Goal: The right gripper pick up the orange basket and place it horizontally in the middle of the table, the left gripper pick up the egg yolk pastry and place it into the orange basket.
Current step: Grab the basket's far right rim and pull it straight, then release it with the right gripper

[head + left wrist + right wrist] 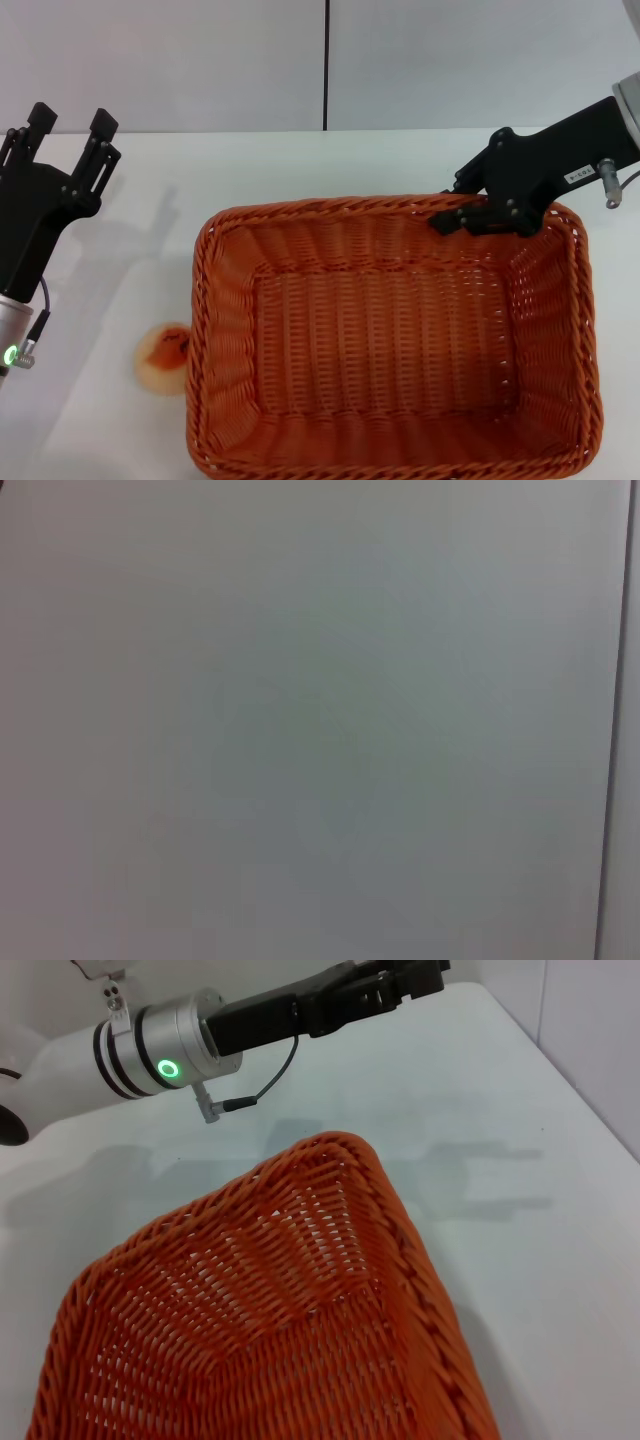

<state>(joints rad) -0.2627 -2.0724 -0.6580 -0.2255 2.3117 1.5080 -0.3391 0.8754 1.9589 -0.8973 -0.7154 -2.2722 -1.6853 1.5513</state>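
Note:
The orange basket [390, 340] lies lengthwise across the middle of the white table [300, 165]. My right gripper [478, 216] reaches in from the right and sits on the basket's far right rim, shut on the braided edge. In the right wrist view the orange basket [250, 1310] fills the lower part of the picture. The egg yolk pastry [163, 357] rests on the table just outside the basket's left wall, partly hidden by the rim. My left gripper [72, 128] hangs raised at the far left, open and holding nothing; the left gripper [395, 982] also shows in the right wrist view beyond the basket.
A pale wall with a dark vertical seam [326, 65] rises behind the table. The left wrist view shows only a plain grey surface. Bare tabletop [500, 1110] lies between the basket and the table's far edge.

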